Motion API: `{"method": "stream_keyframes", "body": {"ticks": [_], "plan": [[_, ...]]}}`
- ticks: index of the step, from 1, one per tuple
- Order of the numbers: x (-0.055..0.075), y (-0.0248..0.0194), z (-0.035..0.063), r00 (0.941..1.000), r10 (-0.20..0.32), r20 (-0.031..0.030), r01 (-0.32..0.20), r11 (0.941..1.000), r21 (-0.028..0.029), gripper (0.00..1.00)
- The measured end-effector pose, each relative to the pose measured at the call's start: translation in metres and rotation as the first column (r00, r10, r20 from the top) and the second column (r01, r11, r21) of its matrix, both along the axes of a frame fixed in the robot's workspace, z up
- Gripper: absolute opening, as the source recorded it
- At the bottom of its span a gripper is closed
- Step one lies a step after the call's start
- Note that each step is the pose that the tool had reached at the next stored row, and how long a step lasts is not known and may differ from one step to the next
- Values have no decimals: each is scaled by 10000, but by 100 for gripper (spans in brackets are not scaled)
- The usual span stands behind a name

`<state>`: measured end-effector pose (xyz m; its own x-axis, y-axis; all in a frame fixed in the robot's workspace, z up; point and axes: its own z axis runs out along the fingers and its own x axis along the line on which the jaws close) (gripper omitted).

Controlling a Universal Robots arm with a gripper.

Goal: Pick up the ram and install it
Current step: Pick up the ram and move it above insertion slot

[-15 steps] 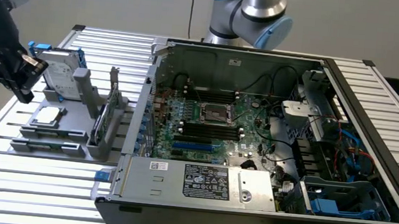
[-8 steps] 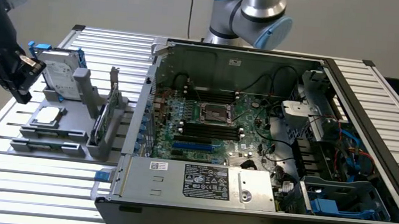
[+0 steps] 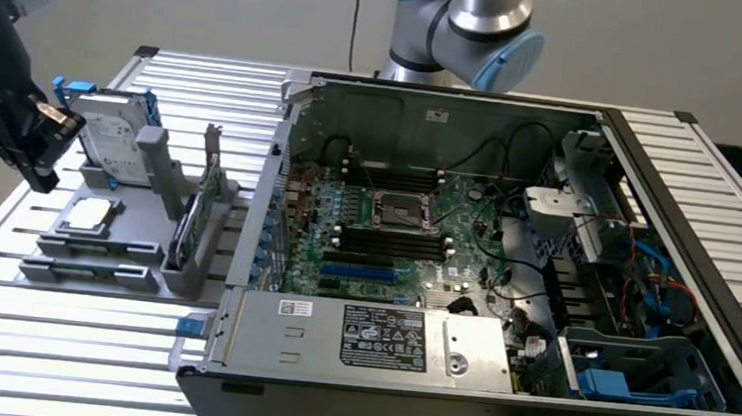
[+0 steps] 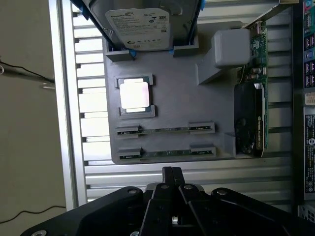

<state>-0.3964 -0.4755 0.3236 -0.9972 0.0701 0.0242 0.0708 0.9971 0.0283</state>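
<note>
Two ram sticks stand on edge in the slots of a grey holder tray (image 4: pixel 197 103): one ram stick (image 4: pixel 165 130) and a second (image 4: pixel 165 153) beside it, nearer my fingers. In the exterior view the ram (image 3: pixel 93 244) sits at the tray's front, on that view's left. My black gripper (image 4: pixel 171 171) is shut with nothing between its fingers, hovering above the slatted table just off the tray's edge, apart from the sticks. The gripper (image 3: pixel 42 178) hangs beside the tray in the exterior view.
The tray also carries a silver processor chip (image 4: pixel 134 95), a hard drive (image 4: pixel 138 22) and a green card with bracket (image 4: pixel 253 98). An open computer case (image 3: pixel 690 193) lies at the exterior view's right, its motherboard showing black slots (image 3: pixel 392 240).
</note>
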Motion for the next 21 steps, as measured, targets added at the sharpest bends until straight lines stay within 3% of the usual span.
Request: {"method": "stream_keyframes", "body": {"ticks": [4,8,11,16,21], "plan": [[0,-1,-2,10000,84,-2,-84,10000,-1,11],[-1,-1,-4,9968,804,-1,-804,9968,1,11],[-1,-1,-4,9909,1347,-1,-1347,9909,0,11],[-1,-1,-4,9748,2231,-2,-2231,9748,0,11],[-1,-1,-5,9502,3117,-2,-3117,9502,0,11]]}}
